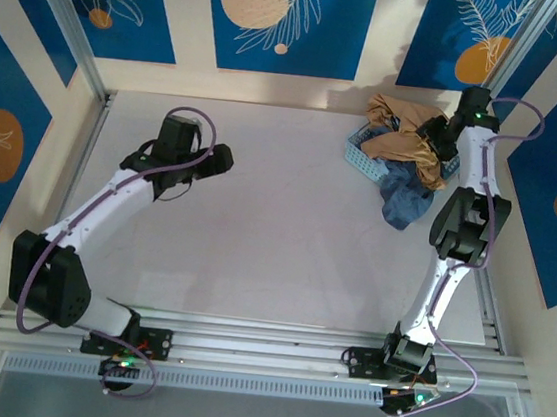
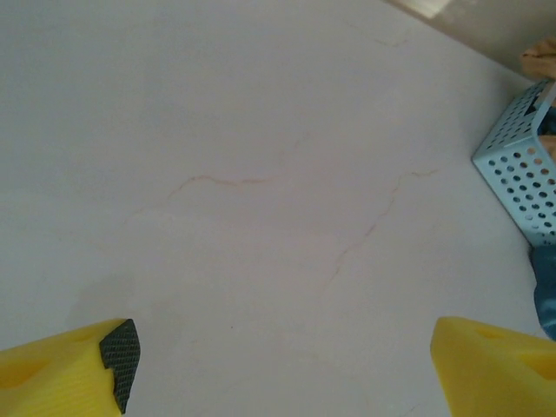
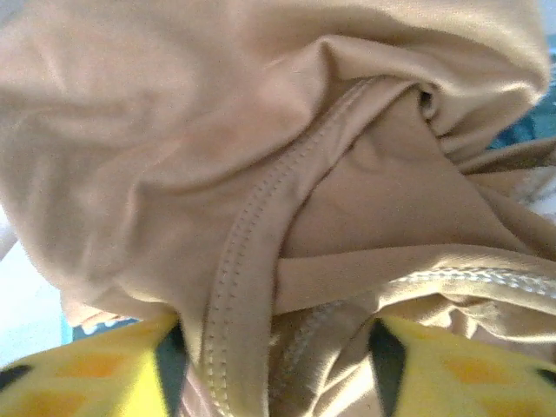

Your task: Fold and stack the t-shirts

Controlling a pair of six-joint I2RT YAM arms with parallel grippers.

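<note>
While bunched, tan t-shirt [image 3: 261,156] within right claw [image 3: 274,347].

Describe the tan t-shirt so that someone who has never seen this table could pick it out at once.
Look to the far right corner of the white table, where a light-blue perforated basket sits. The tan t-shirt is crumpled on top of it. Its sandy colour sets it apart from the denim-blue t-shirt spilling out towards the near side.
</note>
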